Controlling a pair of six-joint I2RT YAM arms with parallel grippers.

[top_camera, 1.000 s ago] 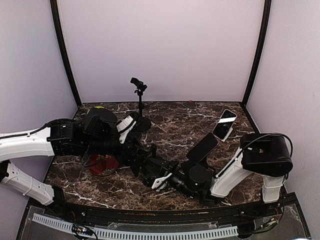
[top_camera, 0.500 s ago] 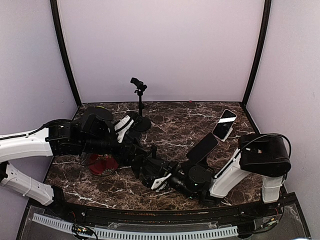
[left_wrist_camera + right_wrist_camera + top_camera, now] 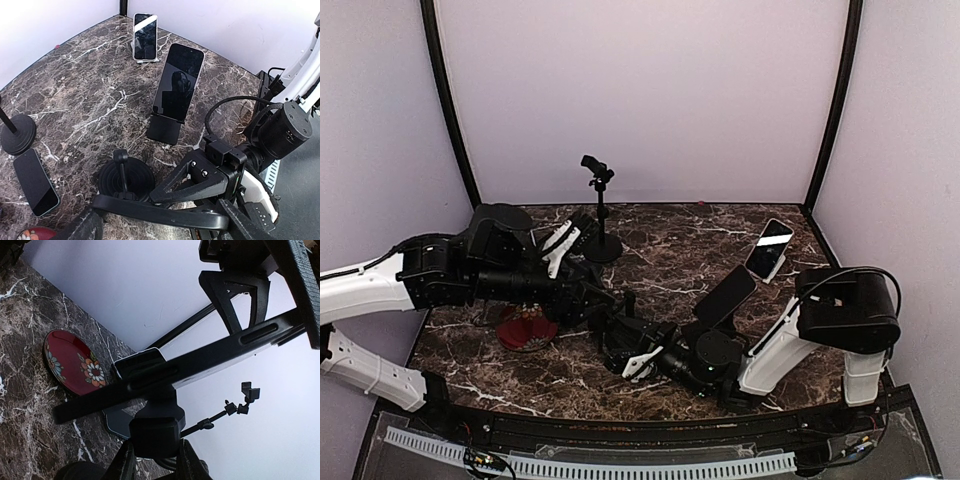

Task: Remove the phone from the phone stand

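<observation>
Left gripper (image 3: pixel 157 229) hangs by the middle of the near edge, spread wide, with nothing held between its fingers (image 3: pixel 80 230). It sits nose to nose with the right gripper (image 3: pixel 159 465). That one I can't call. Its fingers show only as blurred shapes either side of the head of a small round-based stand (image 3: pixel 125 176), and I cannot see whether they pinch it. I take my target to be the large dark phone (image 3: pixel 178 82), leaning back in a black stand (image 3: pixel 165 131) between the table's centre and the right edge. A second phone (image 3: pixel 145 36) sits in a white stand (image 3: pixel 146 60) toward the far right corner. A third phone (image 3: pixel 35 181) lies flat beside a tripod base (image 3: pixel 17 134). I'd expect the dark phone to be a stiff, slick glass slab of modest weight, only propped on the stand's lip, so it should lift free upward. I'd pinch it across its long edges in the upper half, clear of the cradle, firmly but not hard. The stand looks light and may drag or tip, and a drop onto the marble could crack the glass.
</observation>
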